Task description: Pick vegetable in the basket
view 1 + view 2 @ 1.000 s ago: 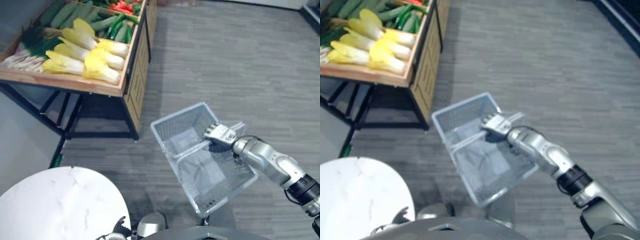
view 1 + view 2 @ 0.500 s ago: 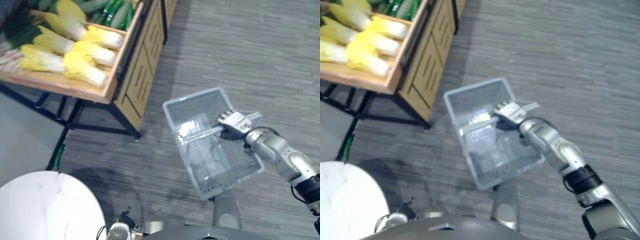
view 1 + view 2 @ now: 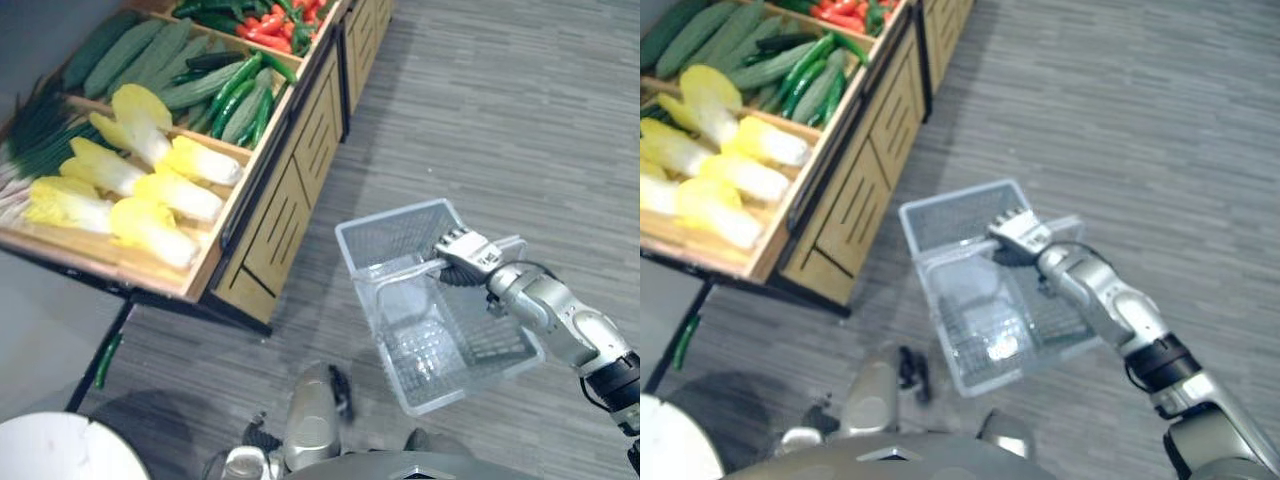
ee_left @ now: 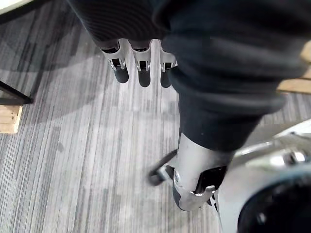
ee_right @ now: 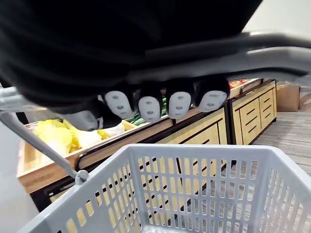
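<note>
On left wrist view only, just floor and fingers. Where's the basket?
Observer: The right hand is curled round the handle of the grey basket, held out in front of the robot.
Operator: Loaded?
Observer: No, nothing inside that I can see.
Operator: Vegetables where?
Observer: On the wooden stand to the robot's front left: yellow cabbages, cucumbers, green peppers, red peppers.
</note>
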{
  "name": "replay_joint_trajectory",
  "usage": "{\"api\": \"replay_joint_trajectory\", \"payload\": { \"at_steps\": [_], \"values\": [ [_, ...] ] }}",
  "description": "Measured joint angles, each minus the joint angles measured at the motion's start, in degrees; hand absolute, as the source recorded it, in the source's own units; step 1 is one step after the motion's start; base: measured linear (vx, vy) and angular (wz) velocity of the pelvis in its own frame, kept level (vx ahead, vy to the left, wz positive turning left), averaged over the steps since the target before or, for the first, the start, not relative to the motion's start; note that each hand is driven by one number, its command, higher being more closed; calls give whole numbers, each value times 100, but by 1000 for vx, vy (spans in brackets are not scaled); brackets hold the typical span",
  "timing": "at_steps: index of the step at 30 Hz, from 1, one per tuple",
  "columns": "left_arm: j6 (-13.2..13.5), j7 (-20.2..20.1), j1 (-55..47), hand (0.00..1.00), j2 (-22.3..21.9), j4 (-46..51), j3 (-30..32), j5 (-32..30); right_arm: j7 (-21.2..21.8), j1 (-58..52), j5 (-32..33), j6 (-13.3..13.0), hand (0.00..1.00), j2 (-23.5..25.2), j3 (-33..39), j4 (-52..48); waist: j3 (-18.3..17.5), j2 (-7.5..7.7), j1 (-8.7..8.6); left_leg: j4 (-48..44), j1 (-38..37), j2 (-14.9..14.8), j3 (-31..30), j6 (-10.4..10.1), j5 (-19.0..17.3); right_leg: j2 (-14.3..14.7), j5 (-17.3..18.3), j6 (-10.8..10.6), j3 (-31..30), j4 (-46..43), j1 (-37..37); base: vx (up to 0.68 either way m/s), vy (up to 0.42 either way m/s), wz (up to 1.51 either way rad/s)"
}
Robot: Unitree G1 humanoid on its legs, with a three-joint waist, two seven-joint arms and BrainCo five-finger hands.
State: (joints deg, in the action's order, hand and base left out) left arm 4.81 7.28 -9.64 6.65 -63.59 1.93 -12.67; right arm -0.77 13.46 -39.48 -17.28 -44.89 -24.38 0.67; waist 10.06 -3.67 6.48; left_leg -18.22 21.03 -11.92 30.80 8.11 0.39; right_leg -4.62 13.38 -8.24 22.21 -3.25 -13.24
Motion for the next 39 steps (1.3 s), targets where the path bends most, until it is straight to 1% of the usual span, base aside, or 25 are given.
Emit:
{"api": "replay_joint_trajectory", "payload": {
  "at_steps": [1, 3, 5, 6, 8, 9, 10, 11, 12, 13, 14, 16, 18, 22, 23, 25, 26, 27, 28, 29, 30, 31, 32, 37, 39],
  "values": [
    [-27, -18, 130, 0, 139, -17, 79, -18, 20, -70, -80, 50, 100, 94, -32, 30, -4, 337, -48, 157, -32, 348, 39, -251, -39, -212, 14, 82, -70, 120, 5, 503, 157, 50],
    [4, -17, 210, 0, 173, 44, 128, -76, 21, 56, -83, 44, 100, 41, -22, 88, 22, 394, 71, 46, -53, 468, 21, -84, -250, -164, -103, 17, -222, 297, -57, 383, 71, 29],
    [-4, 5, 194, 0, 49, 16, 281, -131, 21, 271, -99, 9, 100, 47, -103, 223, 44, 416, 219, -202, -317, 507, 194, 225, -497, -214, -364, 123, -32, 454, -389, 318, -19, -11],
    [-4, 18, 121, 0, 23, 15, 436, -148, 19, 329, -98, -9, 100, 54, -159, 251, 53, 426, 274, -229, -572, 520, 204, 214, -585, -259, -595, 87, -59, 333, -544, 402, 34, -26],
    [-2, 29, -32, 0, -18, 10, 517, -161, 7, 335, -99, -51, 100, 89, -245, 239, 19, 397, 341, 83, -1011, 499, 157, -201, -858, -341, -630, 45, -237, -898, -219, 275, 114, -25],
    [-6, 24, -170, 0, 22, -5, 522, -158, 8, 327, -120, -47, 100, 204, -338, 242, -75, 430, 306, 431, -1271, 534, 156, -382, -867, -586, -753, -210, -476, -2467, 464, 236, 99, -7],
    [-27, 21, -282, 0, 97, -12, 506, -163, 8, 317, -119, -45, 100, 353, -361, 253, -78, 626, 269, 731, -1544, 655, 146, -423, -850, -838, -1375, -772, -901, -3903, 1169, 245, 63, 8],
    [-51, 22, -304, 0, 150, -1, 491, -165, 8, 307, -116, -49, 100, 415, -365, 267, -63, 746, 225, 809, -1655, 726, 83, -423, -850, -895, -1824, -786, -1084, -4429, 1453, 292, 10, 55],
    [-129, 8, -326, 0, 260, -29, 442, -193, 11, 272, -112, -62, 100, 522, -358, 341, -17, 888, 106, 926, -1842, 894, -204, -420, -852, -1030, -2041, -773, -1217, -5345, 1852, 353, -20, 109],
    [-166, -7, -296, 0, 276, -20, 370, -205, 12, 186, -113, -58, 100, 548, -349, 492, -2, 928, 51, 1028, -2099, 1021, -576, -383, -856, -1106, -1754, -300, -1174, -5943, 2079, 372, -45, 135],
    [-165, -4, -281, 0, 268, 13, 311, -196, 13, 101, -118, -46, 100, 536, -330, 532, 10, 888, 15, 1060, -2221, 1035, -782, -377, -877, -1111, -1553, -23, -1117, -6052, 2140, 389, -90, 156],
    [-168, -2, -272, 0, 266, 27, 178, -181, 22, -176, -182, -30, 100, 522, -266, 653, 12, 748, -52, 1172, -2535, 1017, -1440, -437, -933, -1147, -875, 517, -880, -5692, 2417, 407, -166, 178],
    [-169, -12, -243, 0, 273, 26, 167, -96, 84, -394, -243, -24, 100, 521, -93, 705, 17, 678, -144, 1149, -2597, 925, -2077, -578, -1016, -1192, -662, 626, -946, -4320, 2698, 397, -275, 177],
    [-149, 0, -116, 0, 278, 35, 51, -86, 83, -417, -284, -8, 100, 510, 177, 946, 32, 469, -117, 700, -2471, 462, -3136, -1132, -1428, -1147, -861, 321, -2022, -1756, 2953, 400, -419, 126],
    [-144, 17, -116, 0, 294, 47, 57, -3, 61, -453, -283, -9, 100, 518, 305, 944, 4, 473, -122, 599, -2437, 246, -3426, -1470, -1574, -1183, -951, 186, -2304, -1126, 3004, 488, -649, 125],
    [-130, 31, -183, 0, 374, 40, 72, 132, 29, -526, -283, 10, 100, 545, 391, 912, -38, 545, -122, 602, -2415, 98, -3691, -1690, -1691, -1192, -981, 127, -2407, -883, 2990, 361, -605, 106],
    [-129, 33, -172, 0, 494, -21, 87, 149, 24, -684, -291, 29, 100, 511, 515, 892, -90, 562, -177, 652, -2426, -92, -4040, -1867, -1748, -1105, -1452, -636, -2343, -1199, 2997, 322, -605, 127],
    [-153, 65, -126, 0, 300, -54, 129, 181, 25, -847, -309, 113, 100, 457, 659, 967, -136, 328, -148, 702, -2403, -398, -4182, -1901, -1530, -941, -1128, -459, -1959, -1576, 3029, 406, -690, 145],
    [-170, 144, -165, 0, 197, -51, 327, 267, 38, -907, -342, 222, 100, 418, 674, 1077, -192, 244, -154, 833, -2302, -556, -4224, -1884, -907, -880, -863, -278, -1652, -1885, 3054, 345, -606, 101],
    [-162, 139, -191, 0, 192, -67, 406, 321, 54, -906, -365, 278, 100, 394, 681, 1111, -197, 233, -147, 950, -2262, -617, -4245, -1876, -576, -871, -768, -189, -1513, -2011, 3050, 341, -588, 111],
    [-158, 139, -199, 0, 155, -118, 632, 376, 60, -932, -409, 332, 100, 305, 770, 1155, -226, 186, -197, 1162, -2084, -767, -4235, -1808, 116, -840, -643, 2, -1117, -2087, 2956, 305, -569, 128],
    [-163, 154, -180, 0, 99, -130, 816, 506, 63, -978, -383, 352, 100, 263, 941, 1158, -220, 201, -280, 1258, -1896, -862, -4085, -1564, 677, -859, -575, 127, -712, -1993, 2799, 290, -507, 139],
    [-169, 173, -179, 0, 61, -143, 924, 581, 63, -1016, -362, 363, 100, 266, 1037, 1157, -214, 211, -316, 1160, -1765, -874, -3908, -1470, 799, -850, -546, 188, -517, -1891, 2683, 307, -533, 134],
    [-255, 159, -294, 0, 24, -171, 1199, 774, 67, -1630, -240, 450, 100, 548, 1353, 1120, -214, 450, -376, 392, -1552, -793, -994, -1181, 444, -710, -496, 324, 587, -1159, 1652, 165, -242, 108],
    [-285, 154, -337, 0, 3, -129, 1200, 735, 66, -1787, -208, 416, 100, 648, 1439, 1119, -226, 424, -411, 680, -1594, -753, -748, -1219, 474, -676, -508, 306, 784, -1025, 1557, 43, 14, 66]
  ]
}}
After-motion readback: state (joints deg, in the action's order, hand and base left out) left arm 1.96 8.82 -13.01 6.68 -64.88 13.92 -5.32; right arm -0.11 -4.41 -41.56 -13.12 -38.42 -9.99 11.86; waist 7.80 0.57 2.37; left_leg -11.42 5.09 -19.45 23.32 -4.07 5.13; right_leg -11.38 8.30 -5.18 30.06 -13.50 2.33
